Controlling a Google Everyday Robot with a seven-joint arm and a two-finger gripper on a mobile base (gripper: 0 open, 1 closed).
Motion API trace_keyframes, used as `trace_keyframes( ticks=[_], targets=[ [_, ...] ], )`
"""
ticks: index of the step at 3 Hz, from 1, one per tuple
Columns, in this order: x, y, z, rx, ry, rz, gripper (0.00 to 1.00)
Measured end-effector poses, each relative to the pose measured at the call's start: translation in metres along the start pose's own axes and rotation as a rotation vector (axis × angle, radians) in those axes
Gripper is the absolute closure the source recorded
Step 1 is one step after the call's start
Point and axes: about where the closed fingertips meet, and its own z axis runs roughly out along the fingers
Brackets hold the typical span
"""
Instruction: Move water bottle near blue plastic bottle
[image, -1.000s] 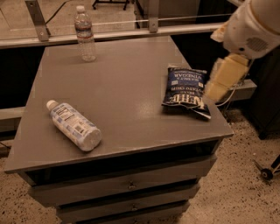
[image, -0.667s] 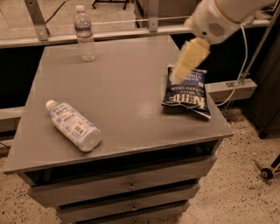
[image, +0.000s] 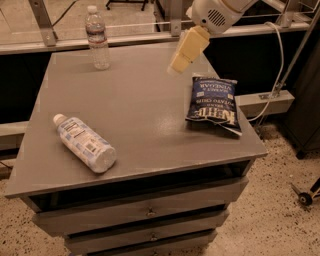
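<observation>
The water bottle (image: 98, 38) stands upright at the far left of the grey table (image: 135, 105); it is clear and ribbed, with a white cap and a dark reddish label band. The blue plastic bottle (image: 84, 143) lies on its side near the front left, cap pointing to the far left, white printed label up. My gripper (image: 178, 65) hangs above the far right part of the table, pale yellow, on a white arm. It is well to the right of the water bottle and holds nothing that I can see.
A dark blue bag of chips (image: 213, 103) lies flat at the right side of the table, just below the gripper. Drawers sit under the tabletop. A rail and cables run behind the table. The floor is speckled.
The arm and gripper have swung left and toward the far side, from beside the table's right edge to above the table past the chip bag. The bottles and bag have not moved.
</observation>
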Motion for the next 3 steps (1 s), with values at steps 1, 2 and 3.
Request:
trace_keyframes(
  ticks=[1,2,3],
  targets=[
    [-0.026,-0.011,0.049,-0.011,-0.126,0.042,0.00],
    [-0.063,-0.034,0.110,-0.002,-0.273,0.092,0.00],
    [-0.115,-0.059,0.166,0.001,-0.422,0.133,0.00]
  ],
)
